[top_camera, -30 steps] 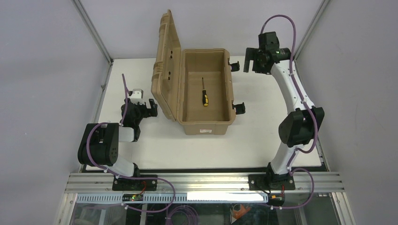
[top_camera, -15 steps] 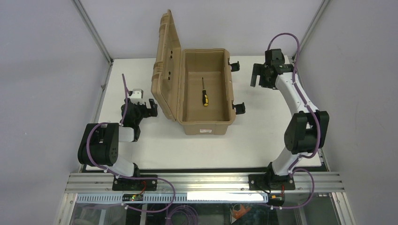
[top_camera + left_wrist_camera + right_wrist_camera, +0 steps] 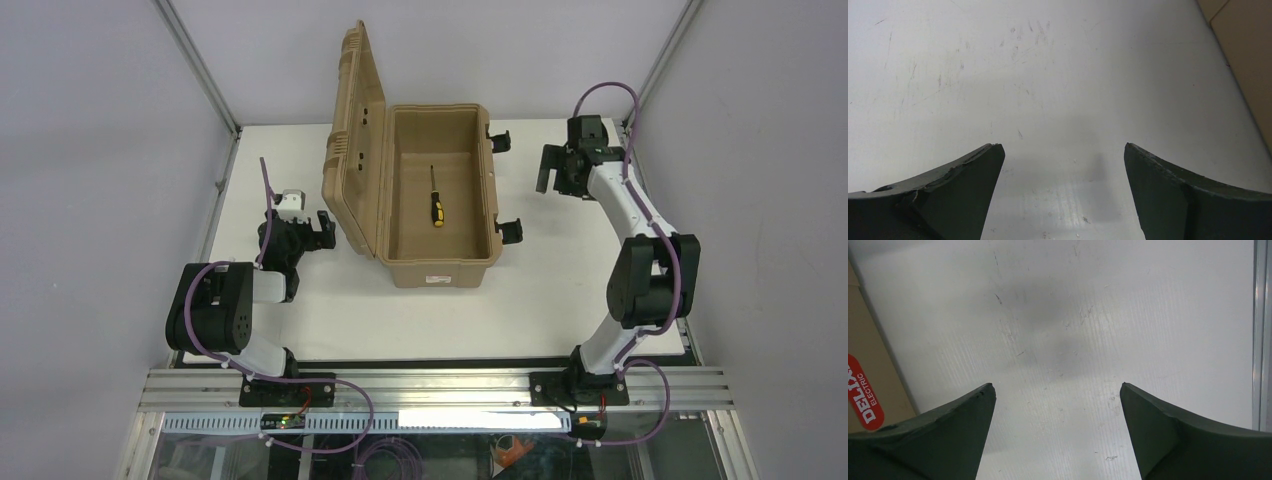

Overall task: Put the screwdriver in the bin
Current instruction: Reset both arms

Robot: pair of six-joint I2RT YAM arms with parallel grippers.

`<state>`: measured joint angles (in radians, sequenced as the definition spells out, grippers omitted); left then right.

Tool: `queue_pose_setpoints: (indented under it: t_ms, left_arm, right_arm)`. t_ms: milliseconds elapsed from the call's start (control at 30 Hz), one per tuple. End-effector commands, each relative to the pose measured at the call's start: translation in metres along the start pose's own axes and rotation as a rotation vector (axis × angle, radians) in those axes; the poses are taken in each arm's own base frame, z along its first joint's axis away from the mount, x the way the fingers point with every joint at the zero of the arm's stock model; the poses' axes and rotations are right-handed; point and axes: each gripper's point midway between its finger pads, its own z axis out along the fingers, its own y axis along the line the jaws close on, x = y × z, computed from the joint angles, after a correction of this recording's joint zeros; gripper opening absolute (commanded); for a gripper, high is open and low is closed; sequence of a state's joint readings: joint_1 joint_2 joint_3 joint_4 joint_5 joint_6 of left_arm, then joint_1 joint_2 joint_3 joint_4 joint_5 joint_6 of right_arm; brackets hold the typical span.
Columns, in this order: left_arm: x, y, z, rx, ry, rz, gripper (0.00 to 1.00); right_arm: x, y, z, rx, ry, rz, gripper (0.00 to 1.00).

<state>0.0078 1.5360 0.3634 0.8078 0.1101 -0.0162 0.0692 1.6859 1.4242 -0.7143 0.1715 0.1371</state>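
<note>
The screwdriver [image 3: 436, 204], black handle with a yellow butt, lies on the floor inside the open tan bin [image 3: 437, 268], whose ribbed lid [image 3: 352, 130] stands up on its left side. My right gripper [image 3: 553, 170] is open and empty over bare table right of the bin, near its upper black latch [image 3: 499, 139]. My left gripper [image 3: 318, 228] is open and empty, low by the table left of the lid. In both wrist views the fingers [image 3: 963, 185] [image 3: 953, 425] stand wide apart over white table.
A second black latch [image 3: 511, 231] sticks out of the bin's right wall. The bin's tan edge shows in the left wrist view [image 3: 1248, 65], and a red label on tan shows in the right wrist view [image 3: 865, 395]. The table's right rail [image 3: 1260, 330] is close.
My right arm has drawn back from high beside the bin toward the right and down, its gripper now lower over the table. The left arm and the screwdriver have not moved.
</note>
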Motion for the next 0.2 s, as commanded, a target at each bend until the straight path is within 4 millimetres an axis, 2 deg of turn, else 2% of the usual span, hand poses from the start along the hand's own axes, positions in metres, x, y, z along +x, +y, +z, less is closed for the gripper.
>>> queue_pose_setpoints:
  t_ms: [0,167]
  left_arm:
    - [-0.0190,-0.0033,-0.0010,0.017,-0.062,-0.009,0.99]
    - [-0.0190,-0.0032,-0.0010,0.017,-0.062,-0.009,0.99]
  right_arm:
    - [-0.0157,0.0002,-0.0001,-0.013,-0.064,0.034,0.99]
    - [-0.0150,0.0000,0.0020,-0.015,-0.060,0.033,0.99]
